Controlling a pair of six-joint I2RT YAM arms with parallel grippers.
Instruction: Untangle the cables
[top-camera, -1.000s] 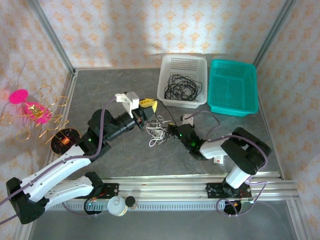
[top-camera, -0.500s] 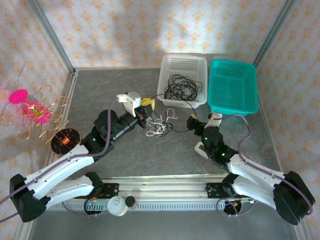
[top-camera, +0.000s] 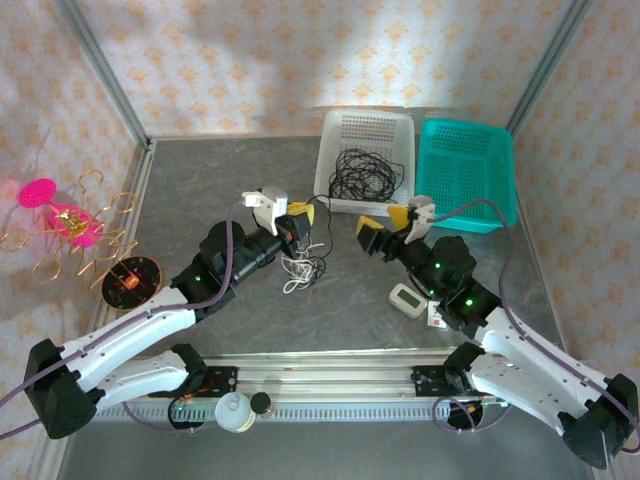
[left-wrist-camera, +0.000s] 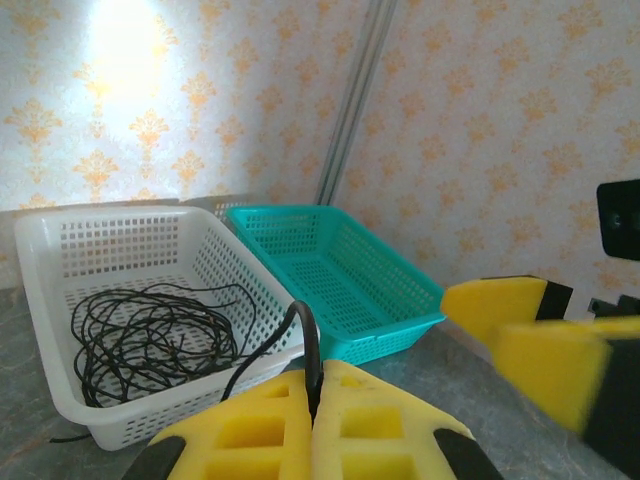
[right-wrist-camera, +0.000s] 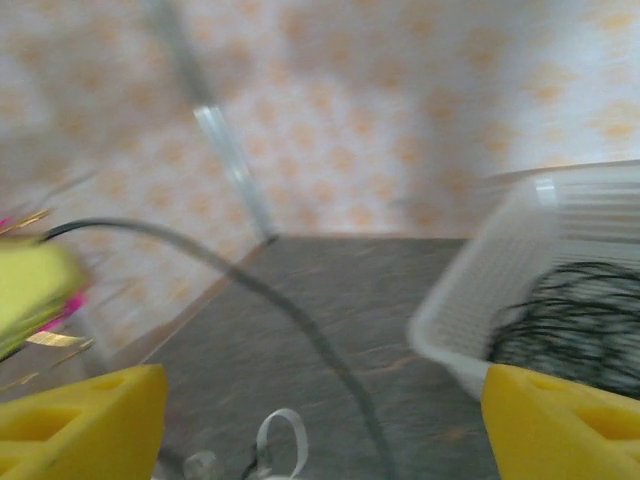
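Grey stone-look table (top-camera: 200, 190), papered walls behind; my left gripper (top-camera: 300, 214) is clamped on a black cable (left-wrist-camera: 312, 345) that arcs up from its pads toward the white basket (top-camera: 365, 206) just ahead, where a black coil (top-camera: 362, 172) sits. White cables (top-camera: 300, 268) lie bunched on the table directly under that gripper. Right gripper (top-camera: 383, 222) faces the left one with pads spread wide and nothing between them, teal basket (top-camera: 465, 220) just behind it.
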